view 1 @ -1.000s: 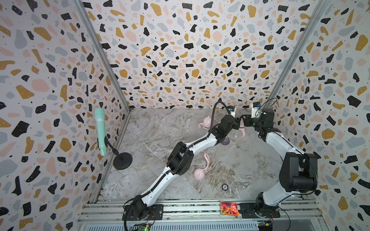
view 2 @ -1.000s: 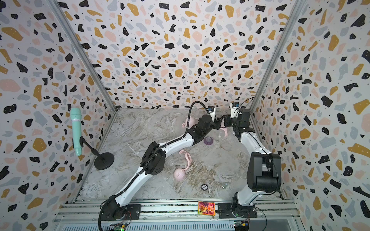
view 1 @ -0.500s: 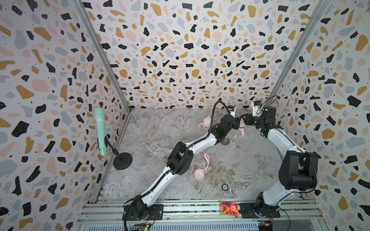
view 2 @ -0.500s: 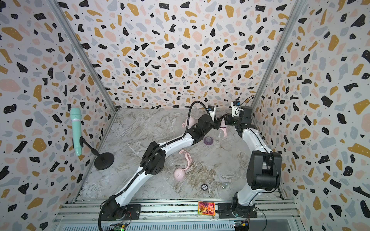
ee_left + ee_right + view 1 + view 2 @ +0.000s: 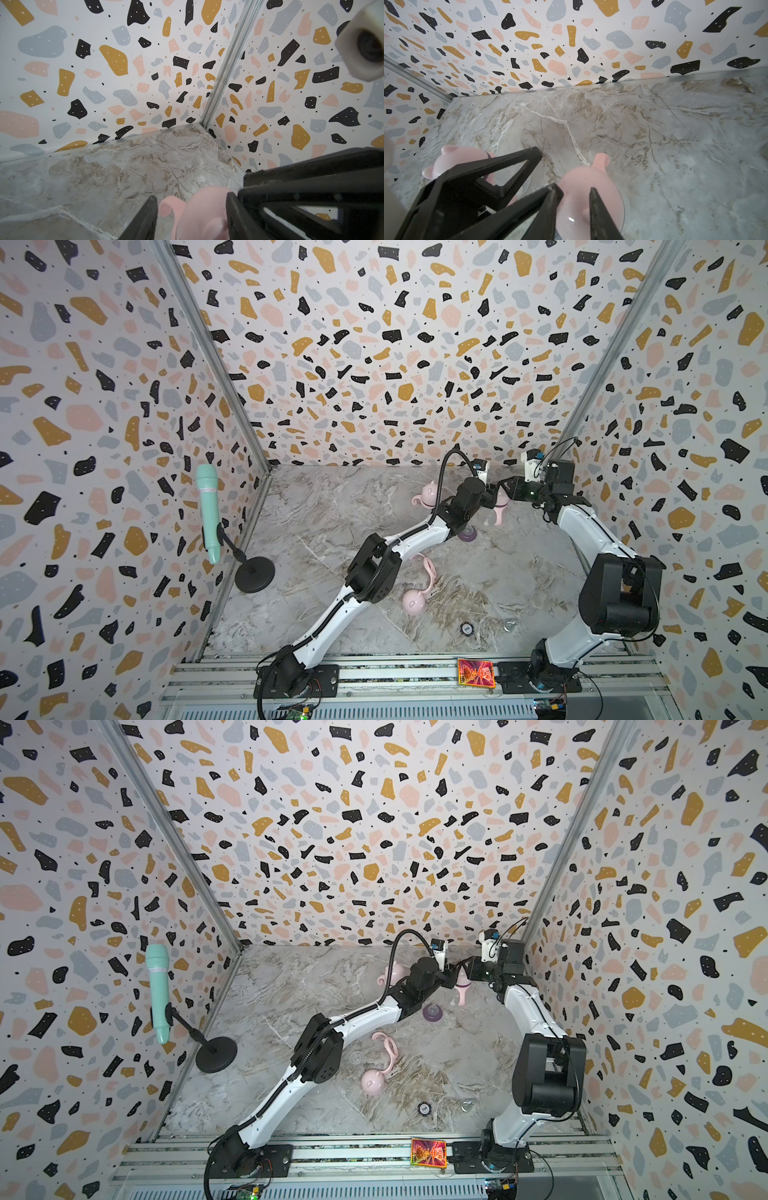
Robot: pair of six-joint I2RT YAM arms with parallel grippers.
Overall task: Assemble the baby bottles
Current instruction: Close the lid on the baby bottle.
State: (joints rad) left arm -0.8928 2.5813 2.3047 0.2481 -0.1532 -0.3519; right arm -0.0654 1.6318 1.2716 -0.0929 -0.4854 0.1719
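The pink cap ran off the left wrist view's edge; the left arm half hid the purple collar; the disc bore unreadable print.

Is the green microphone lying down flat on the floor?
No, the green microphone stands upright, clipped to a black stand beside the wall.

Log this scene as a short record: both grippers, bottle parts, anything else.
left gripper: closed on the bottle between the grippers
right gripper: jaws astride its pink cap, grip unclear
second bottle: capped, beyond the left arm
loose on table: purple collar, pink handle ring, pink eared cap
other: green microphone on stand, left wall
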